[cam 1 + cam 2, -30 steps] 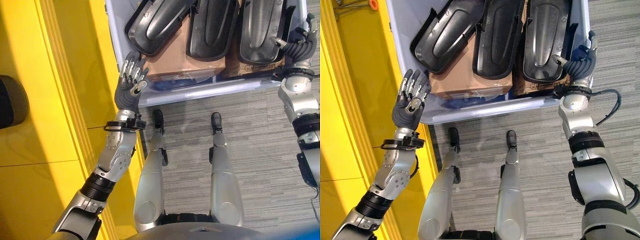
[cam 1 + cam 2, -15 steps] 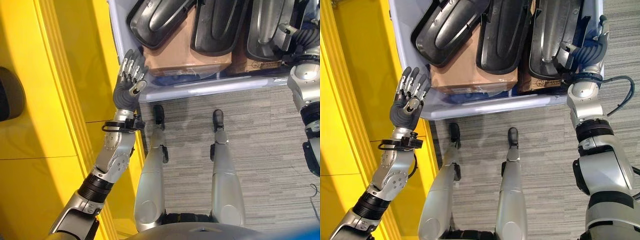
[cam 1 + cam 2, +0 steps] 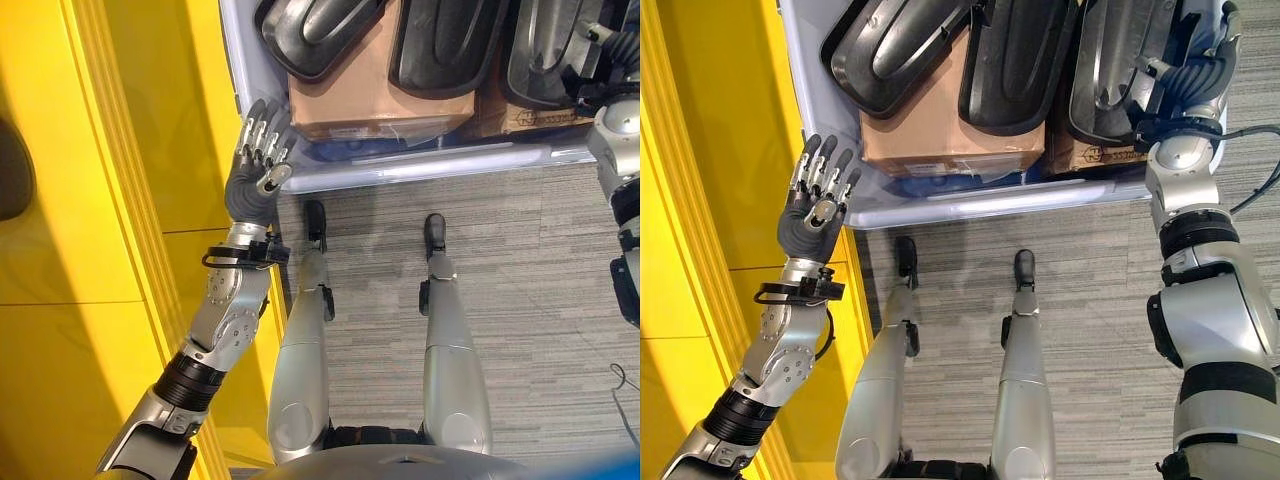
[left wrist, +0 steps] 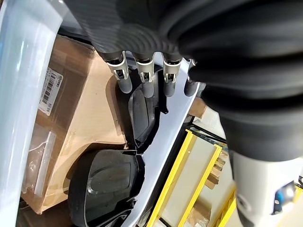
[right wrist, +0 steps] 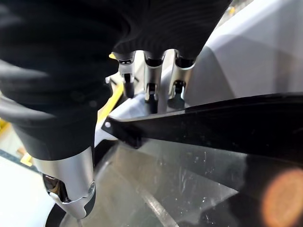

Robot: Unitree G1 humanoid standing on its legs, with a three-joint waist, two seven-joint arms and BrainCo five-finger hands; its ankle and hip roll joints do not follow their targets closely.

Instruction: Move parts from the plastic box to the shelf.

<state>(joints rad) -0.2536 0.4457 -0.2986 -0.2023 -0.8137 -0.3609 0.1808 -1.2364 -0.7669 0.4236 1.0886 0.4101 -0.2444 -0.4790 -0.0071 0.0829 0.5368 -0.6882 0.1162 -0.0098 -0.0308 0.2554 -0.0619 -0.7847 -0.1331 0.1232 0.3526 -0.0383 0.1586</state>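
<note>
— Sitting on the grey carpet [image 3: 520,240], what is largest?
— A pale plastic box [image 3: 970,205] holding cardboard cartons [image 3: 935,135] and three black moulded parts.
— The hands?
— Right hand [image 3: 1200,80] grips the rightmost black part's [image 3: 1120,60] edge, fingers behind, thumb in front. Left hand [image 3: 255,175] hangs outside the box's left corner, fingers straight, holding nothing.

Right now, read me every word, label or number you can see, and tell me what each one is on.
White barcode label on the cardboard box in the left wrist view: its print is too small to read.
Dark print on the front of the right-hand cardboard box: too blurred to read.
Black parts and plastic box: no text visible.
</note>
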